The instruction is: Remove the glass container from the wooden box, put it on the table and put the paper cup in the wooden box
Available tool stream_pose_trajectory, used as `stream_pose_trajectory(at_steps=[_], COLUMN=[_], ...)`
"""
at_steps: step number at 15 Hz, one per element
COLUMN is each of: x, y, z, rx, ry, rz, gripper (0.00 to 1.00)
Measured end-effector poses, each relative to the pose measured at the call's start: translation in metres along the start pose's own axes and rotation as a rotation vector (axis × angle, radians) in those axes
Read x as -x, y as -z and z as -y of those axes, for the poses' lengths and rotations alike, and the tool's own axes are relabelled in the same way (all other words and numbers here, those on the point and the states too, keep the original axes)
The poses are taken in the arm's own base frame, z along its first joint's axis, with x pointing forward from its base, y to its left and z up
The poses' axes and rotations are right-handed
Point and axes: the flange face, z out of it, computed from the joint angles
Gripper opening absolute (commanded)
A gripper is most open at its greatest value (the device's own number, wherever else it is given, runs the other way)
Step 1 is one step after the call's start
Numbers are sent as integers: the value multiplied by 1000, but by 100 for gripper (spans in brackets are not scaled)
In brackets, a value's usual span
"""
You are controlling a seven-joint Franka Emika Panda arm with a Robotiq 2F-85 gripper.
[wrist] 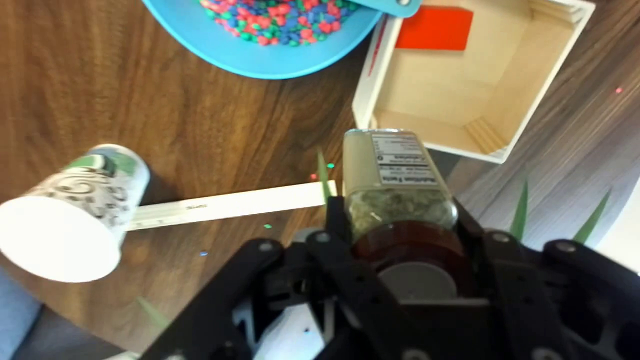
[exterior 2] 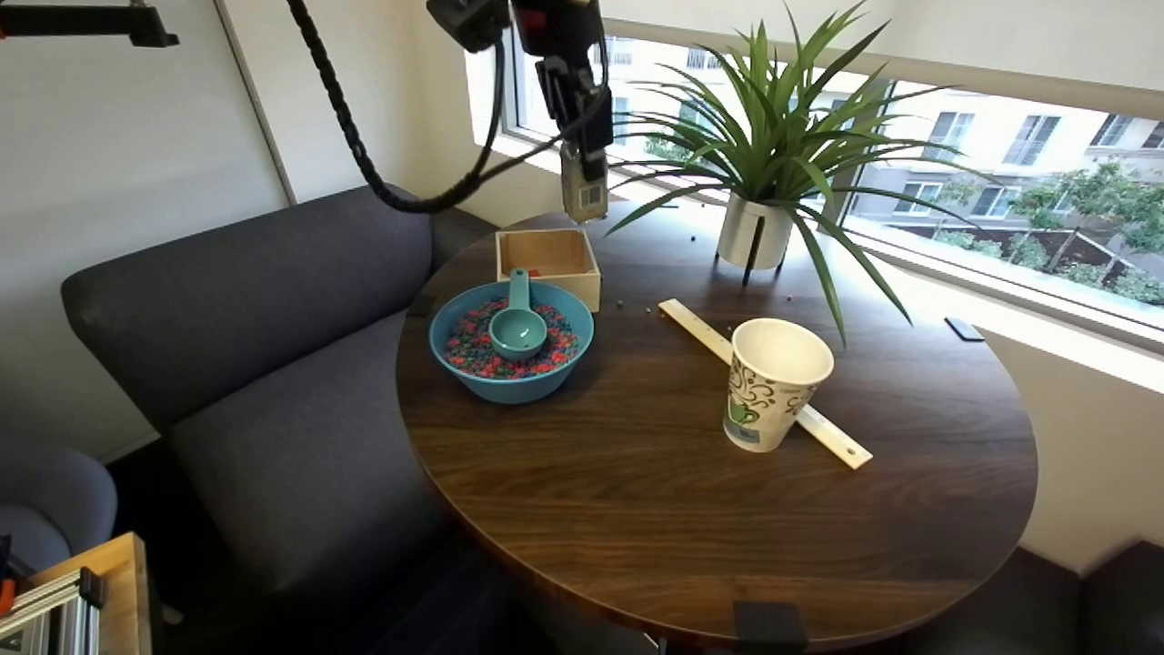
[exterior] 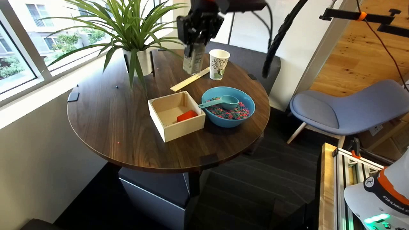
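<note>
My gripper [wrist: 400, 212] is shut on the glass container [wrist: 392, 165], a see-through jar with a label and dark red-brown lid. In both exterior views the gripper [exterior: 194, 48] holds the glass container [exterior: 192, 64] up above the table [exterior: 111, 127]. The wooden box [exterior: 185, 128] stands on the table with a small red-orange object [exterior: 187, 115] inside; in the wrist view the box [wrist: 367, 95] is beyond the jar. The paper cup [exterior 2: 768, 400] stands upright on the table beside a pale wooden strip; it also shows in the wrist view [wrist: 75, 200].
A blue bowl [exterior: 223, 120] with coloured pellets and a teal scoop [exterior: 230, 101] stands against the wooden box; the scoop handle reaches the box's rim. The pale wooden strip [exterior: 187, 82] lies near the cup. A potted plant [exterior 2: 757, 232] stands by the window, its leaves spreading over the table.
</note>
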Motion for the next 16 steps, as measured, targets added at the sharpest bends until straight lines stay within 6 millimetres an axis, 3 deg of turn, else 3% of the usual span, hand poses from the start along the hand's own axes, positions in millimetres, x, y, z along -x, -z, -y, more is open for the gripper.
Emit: stream_pose_trajectory(at_steps=[3,5,7,12,16], x=[6,11,16,48,72], y=[44,44,23,-65,-107], z=[-57,-91,-117,-167,-195], rx=[85,153,214,350,408], ry=[-141,-232,-328,-575,-780], rz=[-22,-21,-1,126,195], gripper=[24,24,24,24,24])
